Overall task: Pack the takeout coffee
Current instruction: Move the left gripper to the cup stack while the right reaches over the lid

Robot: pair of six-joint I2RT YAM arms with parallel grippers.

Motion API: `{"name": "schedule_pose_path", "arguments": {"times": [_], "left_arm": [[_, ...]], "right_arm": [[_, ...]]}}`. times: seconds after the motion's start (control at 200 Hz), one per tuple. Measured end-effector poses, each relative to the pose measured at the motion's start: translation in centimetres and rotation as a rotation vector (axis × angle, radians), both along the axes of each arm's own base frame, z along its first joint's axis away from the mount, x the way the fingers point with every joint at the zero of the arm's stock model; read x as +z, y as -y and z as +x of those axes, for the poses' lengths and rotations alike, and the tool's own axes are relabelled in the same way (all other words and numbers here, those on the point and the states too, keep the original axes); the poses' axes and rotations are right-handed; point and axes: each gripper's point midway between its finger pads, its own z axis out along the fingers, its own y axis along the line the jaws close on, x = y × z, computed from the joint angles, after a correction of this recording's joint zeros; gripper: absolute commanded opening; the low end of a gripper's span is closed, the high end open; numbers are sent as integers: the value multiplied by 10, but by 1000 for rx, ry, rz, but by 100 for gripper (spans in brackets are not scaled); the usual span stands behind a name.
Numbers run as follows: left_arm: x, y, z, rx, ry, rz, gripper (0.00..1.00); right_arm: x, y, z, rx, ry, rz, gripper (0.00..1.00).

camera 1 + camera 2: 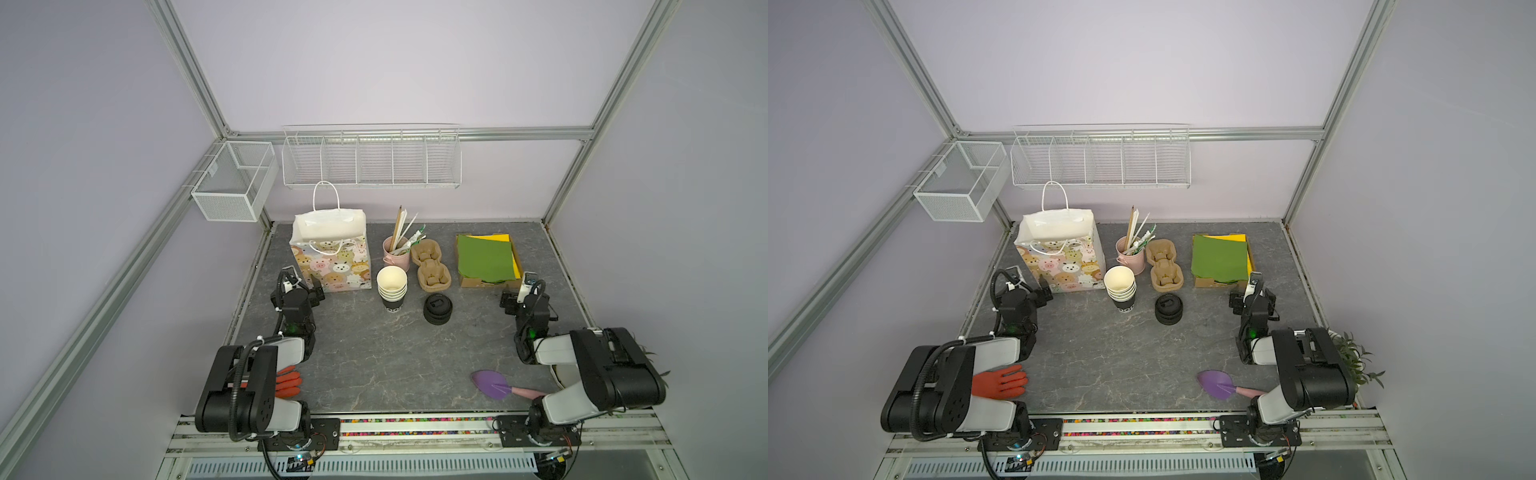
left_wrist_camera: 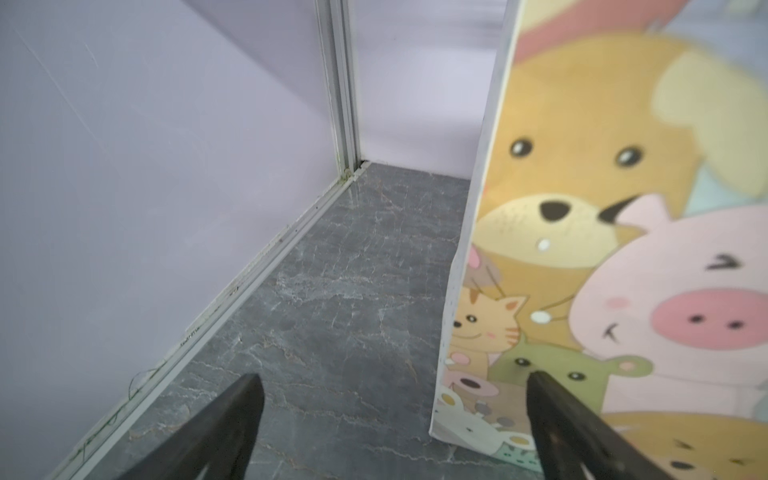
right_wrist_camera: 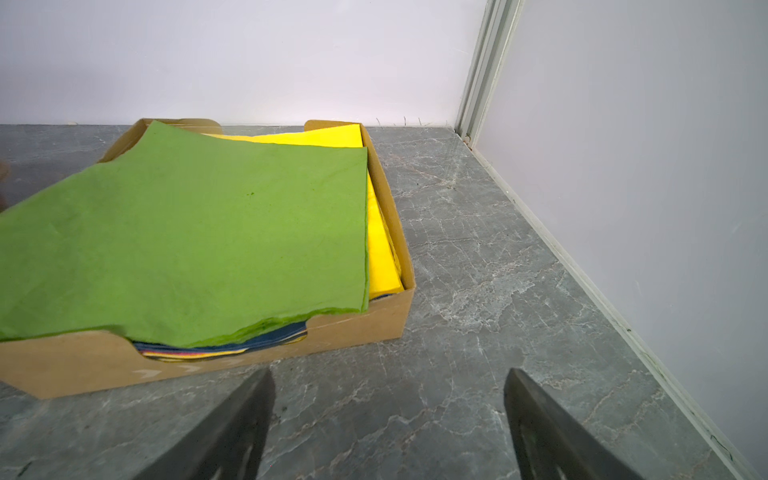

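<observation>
- Grey marbled bench: centre and near half open; lilac walls bound the left, right and far edges.
- Left end effector: jaws wide, empty, at the near-left corner of the animal-print paper gift bag.
- Right end effector: jaws wide, empty, just near of the cardboard tray of coloured sheets.
- Low stack of black round plastic lids: mid-bench, between both end effectors, well apart from each; stack of black-sided cups just left.

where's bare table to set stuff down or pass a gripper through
Widest: the middle, between orange glove, purple scoop and black lids. Also between cardboard tray and right wall. Crowded: bag, pink straw cup, cup stack, carrier.
</observation>
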Motion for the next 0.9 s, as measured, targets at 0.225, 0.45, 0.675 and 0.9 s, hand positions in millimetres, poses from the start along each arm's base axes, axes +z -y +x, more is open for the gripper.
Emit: {"name": "schedule_pose_path", "arguments": {"times": [0.225, 0.45, 0.675, 0.9], "left_arm": [[15, 6, -13, 14, 41, 7, 99], [36, 34, -33, 0, 38, 8, 99], [116, 30, -74, -20, 217, -184, 99], [153, 29, -121, -102, 359, -383, 99]], "right_arm": [[68, -21, -2, 89, 97, -45, 88], [103, -60, -10, 162, 87, -11, 88], [188, -79, -11, 179, 130, 263, 89], [181, -52, -44, 18, 59, 447, 89]]}}
